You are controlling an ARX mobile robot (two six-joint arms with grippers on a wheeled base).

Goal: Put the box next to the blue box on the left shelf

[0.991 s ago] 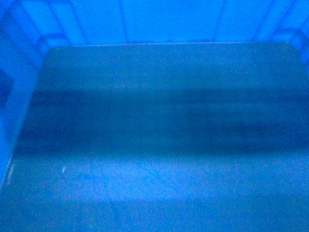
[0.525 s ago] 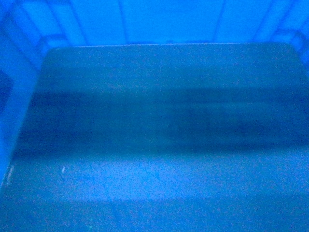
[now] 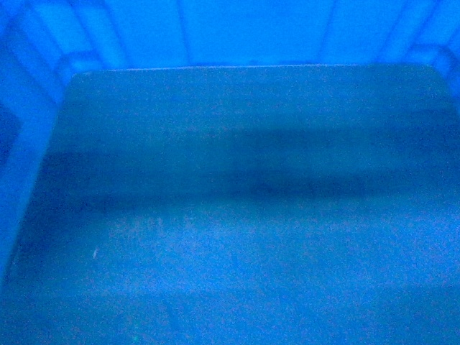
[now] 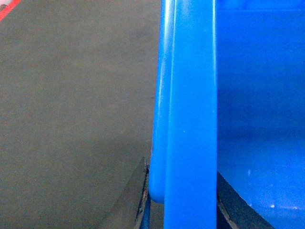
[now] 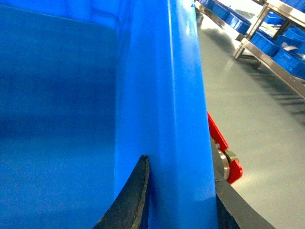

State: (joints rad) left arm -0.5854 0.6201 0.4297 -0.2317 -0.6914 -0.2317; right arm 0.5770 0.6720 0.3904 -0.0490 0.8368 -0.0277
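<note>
The box (image 3: pixel 244 201), a large open-top blue crate, fills the whole head view with its floor and ribbed far wall. In the left wrist view my left gripper (image 4: pixel 183 205) is shut on the crate's thick left rim (image 4: pixel 190 119), one dark finger (image 4: pixel 136 202) outside and one inside. My right gripper (image 5: pixel 178 205) is shut on the right rim (image 5: pixel 167 119) in the same way. The crate hangs above the grey floor (image 4: pixel 71 95). The crate blocks the head view, so neither the left shelf nor the blue box shows there.
A red frame part with a metal disc (image 5: pixel 226 160) sits close under the crate's right side. Far off at the upper right stands a metal-railed rack (image 5: pixel 267 52) holding blue bins (image 5: pixel 228 12); I cannot tell whether it is the left shelf. A red line (image 4: pixel 7 7) marks the floor.
The dark and bright bands of light on the crate's floor have shifted and softened. The crate holds almost the same place in the head view.
</note>
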